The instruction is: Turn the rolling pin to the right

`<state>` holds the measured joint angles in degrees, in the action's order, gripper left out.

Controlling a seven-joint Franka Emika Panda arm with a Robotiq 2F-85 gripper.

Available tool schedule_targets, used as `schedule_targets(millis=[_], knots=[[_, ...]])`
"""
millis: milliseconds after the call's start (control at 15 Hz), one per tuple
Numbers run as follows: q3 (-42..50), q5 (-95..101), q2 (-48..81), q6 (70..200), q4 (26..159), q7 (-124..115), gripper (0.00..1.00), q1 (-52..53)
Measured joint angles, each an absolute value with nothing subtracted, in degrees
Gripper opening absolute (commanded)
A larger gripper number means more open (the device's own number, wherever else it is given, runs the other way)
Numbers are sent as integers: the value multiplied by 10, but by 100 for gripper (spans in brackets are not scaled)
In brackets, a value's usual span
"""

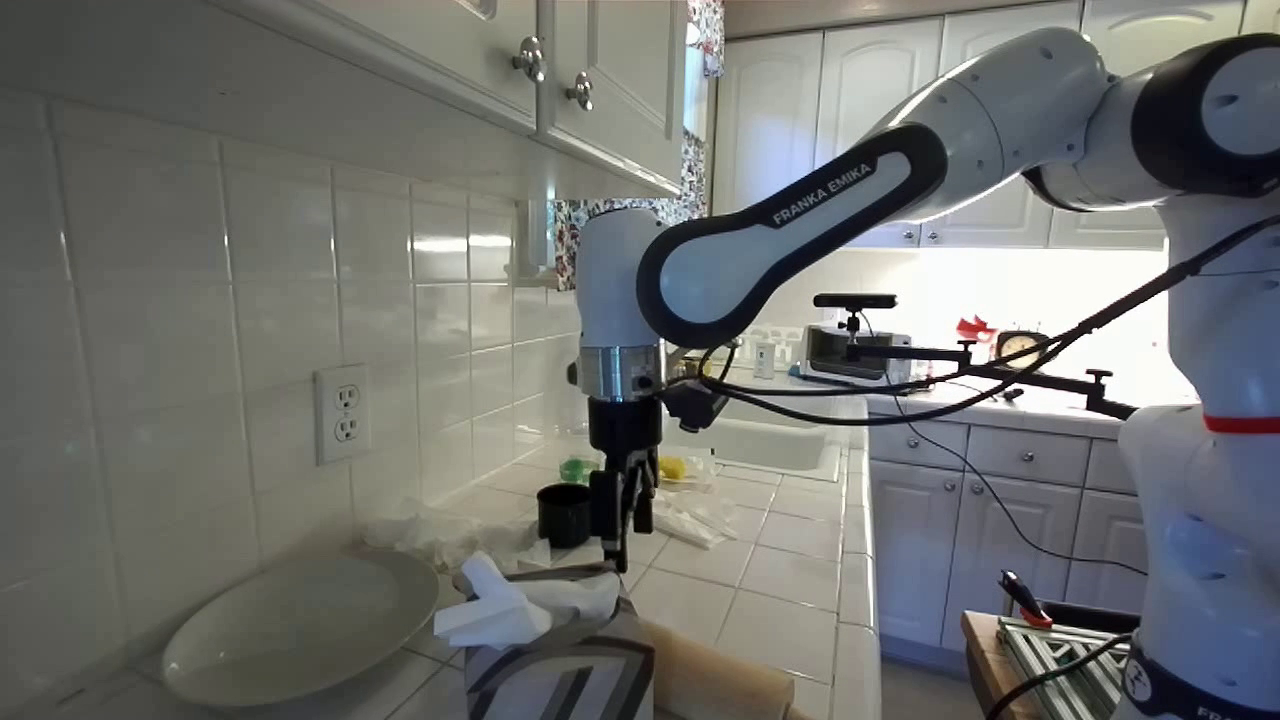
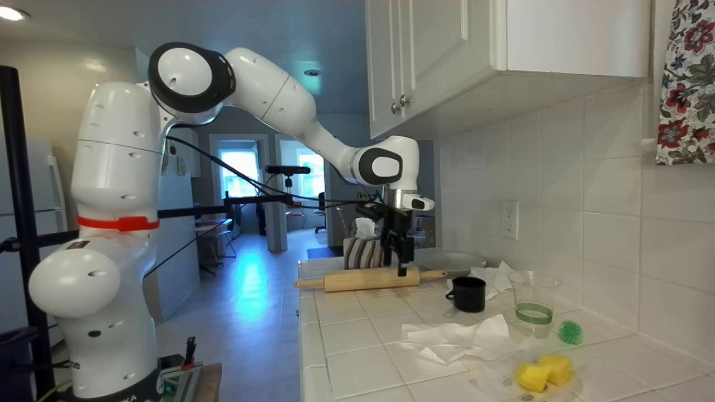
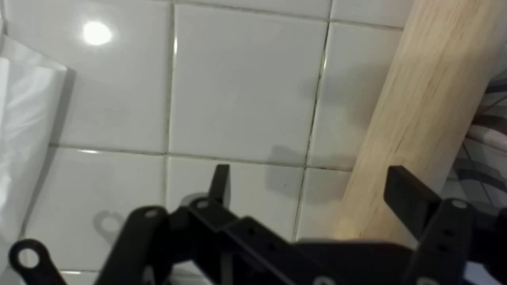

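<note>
The rolling pin, a pale wooden cylinder with thin handles, lies on the white tiled counter in both exterior views [image 1: 715, 675] [image 2: 357, 280]. The tissue box hides part of it in an exterior view. In the wrist view the rolling pin [image 3: 420, 114] runs diagonally along the right side. My gripper [image 3: 311, 188] is open, with nothing between its fingers. One finger is over the pin and the other is over bare tile. In an exterior view the gripper [image 2: 402, 268] points down at the pin's wall-side end. I cannot tell whether a finger touches the pin.
A striped tissue box [image 1: 560, 665] stands against the pin, with a white oval plate [image 1: 310, 625] beside it. A black cup [image 2: 468, 294], crumpled paper [image 2: 458, 338], a clear cup [image 2: 535, 301], a green spiky ball [image 2: 570, 331] and yellow pieces [image 2: 544, 373] lie nearby. Cabinets [image 2: 435, 56] hang above.
</note>
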<state>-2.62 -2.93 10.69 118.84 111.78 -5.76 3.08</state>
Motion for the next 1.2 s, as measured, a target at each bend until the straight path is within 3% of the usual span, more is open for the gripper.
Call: schedule_targets(millis=[667,1200], knots=[[-36,-31,172,1195,1048,-62,100,46],[-35,-33,188,1222,1037,-204,100,68]])
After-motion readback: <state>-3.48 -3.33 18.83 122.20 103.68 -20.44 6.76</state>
